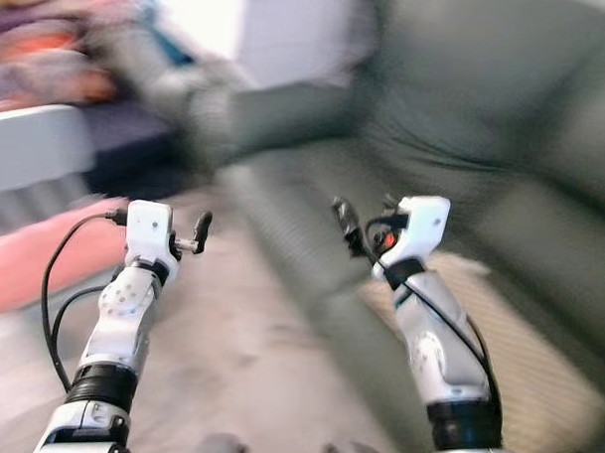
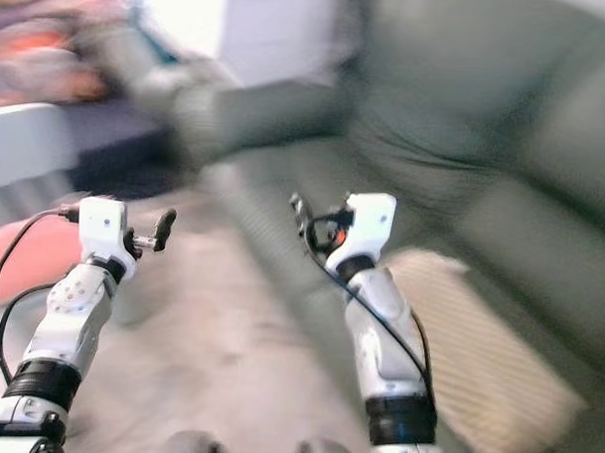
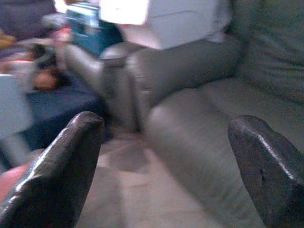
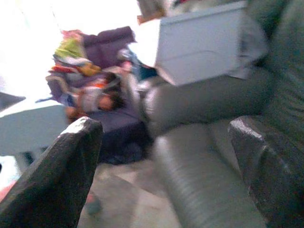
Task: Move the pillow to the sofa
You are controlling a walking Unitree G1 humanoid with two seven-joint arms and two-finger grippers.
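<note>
We see both sets of fingers spread apart with nothing between them: the left wrist view looks between 2 black fingertips at the sofa seat, and the right wrist view does the same past its own fingertips. The left gripper is raised in front of the sofa, off its front corner over the floor; the right gripper is raised just before the sofa's seat edge. Head views are blurred, so we judge the robot is walking or turning. A beige ribbed cushion shape lies on the sofa's seat, below the right arm; we take it to be the pillow, but blur keeps us from being sure. A pink chair seat is well apart from the sofa, by the left arm. Task looks done: nothing is held, and pickup, carry and placing all seem past. Room: bare floor in front of the sofa is open; the sofa's front edge and armrest bound it, with a light box on the armrest end and clutter beyond.
</note>
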